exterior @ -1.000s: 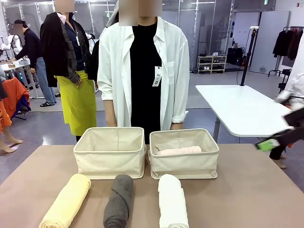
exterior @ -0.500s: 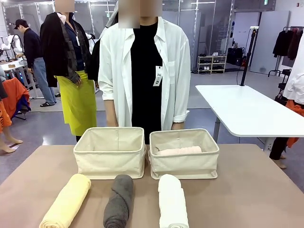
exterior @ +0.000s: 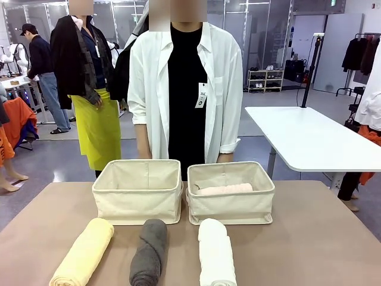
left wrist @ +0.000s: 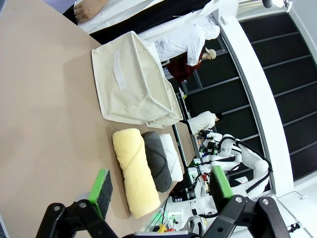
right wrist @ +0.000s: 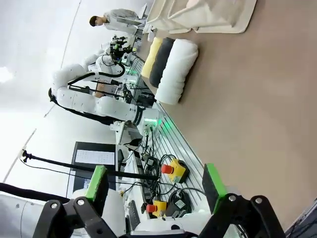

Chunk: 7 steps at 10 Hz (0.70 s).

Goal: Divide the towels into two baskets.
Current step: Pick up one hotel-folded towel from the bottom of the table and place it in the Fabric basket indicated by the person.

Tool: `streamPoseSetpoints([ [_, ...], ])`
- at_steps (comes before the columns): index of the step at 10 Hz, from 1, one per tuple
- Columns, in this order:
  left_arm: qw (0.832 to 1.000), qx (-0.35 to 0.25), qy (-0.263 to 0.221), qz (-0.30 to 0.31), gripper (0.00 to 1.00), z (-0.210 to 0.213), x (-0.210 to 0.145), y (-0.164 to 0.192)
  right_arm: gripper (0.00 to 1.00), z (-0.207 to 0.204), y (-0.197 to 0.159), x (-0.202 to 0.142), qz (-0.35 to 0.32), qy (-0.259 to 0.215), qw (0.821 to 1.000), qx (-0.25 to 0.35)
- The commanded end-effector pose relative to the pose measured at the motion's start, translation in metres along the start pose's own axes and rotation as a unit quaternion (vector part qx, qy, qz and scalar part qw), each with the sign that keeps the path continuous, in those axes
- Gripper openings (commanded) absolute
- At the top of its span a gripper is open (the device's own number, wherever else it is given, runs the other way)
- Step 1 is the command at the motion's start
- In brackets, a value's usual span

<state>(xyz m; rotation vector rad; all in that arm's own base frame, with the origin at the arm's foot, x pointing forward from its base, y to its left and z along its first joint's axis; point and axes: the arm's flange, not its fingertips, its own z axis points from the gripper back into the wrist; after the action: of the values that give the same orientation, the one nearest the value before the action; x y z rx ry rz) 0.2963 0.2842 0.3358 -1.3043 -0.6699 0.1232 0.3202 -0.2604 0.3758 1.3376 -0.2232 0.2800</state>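
Brown table (exterior: 309, 238) carries left basket (exterior: 138, 192) and right basket (exterior: 231, 202) side by side. The pink towel (exterior: 225, 189) lies in the right one, and the yellow towel (exterior: 84, 253), grey towel (exterior: 149, 253) and white towel (exterior: 216, 256) lie in front. Left pincer (left wrist: 161, 184) and right pincer (right wrist: 156, 183) gape wide, empty. The rolls look soft and light, so grip across mid-length.

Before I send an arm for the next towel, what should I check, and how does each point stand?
1. Left gripper open, empty: ok.
2. Right gripper open, empty: ok.
3. Yellow towel, dark grey towel and white towel rolled, side by side on table: ok.
4. Left basket upright, no towel seen inside: ok.
5. Right basket holds pink towel, room left: ok.
6. Person's hand at far table edge, outside baskets: ok.
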Motion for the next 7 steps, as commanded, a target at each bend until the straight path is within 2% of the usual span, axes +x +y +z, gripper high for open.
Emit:
streamPoseSetpoints([
  [1,1.0,-0.005,-0.002,-0.005,1.0,0.0032,-0.0009,-0.002,0.96,0.0045,0.0136,-0.0027,0.023,-0.001,1.0,-0.012],
  [7,1.0,-0.005,-0.002,-0.005,1.0,0.0032,-0.0009,-0.002,0.96,0.0045,0.0136,-0.0027,0.023,-0.001,1.0,-0.012],
])
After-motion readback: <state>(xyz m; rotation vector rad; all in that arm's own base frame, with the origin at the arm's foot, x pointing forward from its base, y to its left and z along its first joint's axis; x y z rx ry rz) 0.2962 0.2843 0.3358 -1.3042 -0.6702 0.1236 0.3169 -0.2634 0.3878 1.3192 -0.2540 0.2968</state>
